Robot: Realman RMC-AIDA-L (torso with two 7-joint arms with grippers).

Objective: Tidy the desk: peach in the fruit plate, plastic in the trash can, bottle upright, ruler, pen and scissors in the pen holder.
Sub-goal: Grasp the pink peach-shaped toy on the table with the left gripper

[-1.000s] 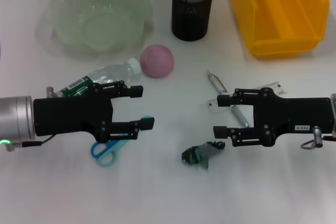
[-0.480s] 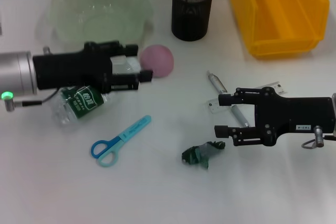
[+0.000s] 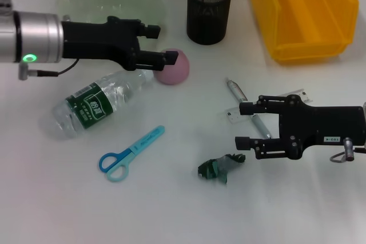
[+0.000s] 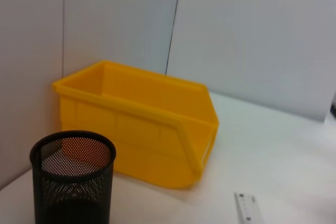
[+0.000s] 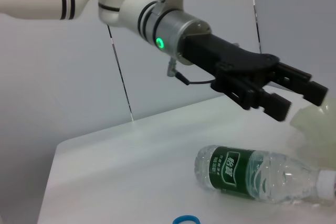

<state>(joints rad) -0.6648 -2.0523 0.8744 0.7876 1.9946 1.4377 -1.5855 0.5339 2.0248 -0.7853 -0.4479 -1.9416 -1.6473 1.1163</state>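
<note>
The clear bottle (image 3: 98, 103) with its green label lies on its side near the scissors (image 3: 130, 154), cap toward the peach (image 3: 174, 67), below my released, empty left gripper (image 3: 161, 44).

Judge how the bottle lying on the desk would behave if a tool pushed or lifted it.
The bottle lies on its side, clear and round-bodied, so a sideways push would probably roll it. It looks empty or nearly so, hence likely light. Its thin plastic wall may dent and slip under a hard squeeze. The left tool hovers open above its cap end, near the peach.
</note>
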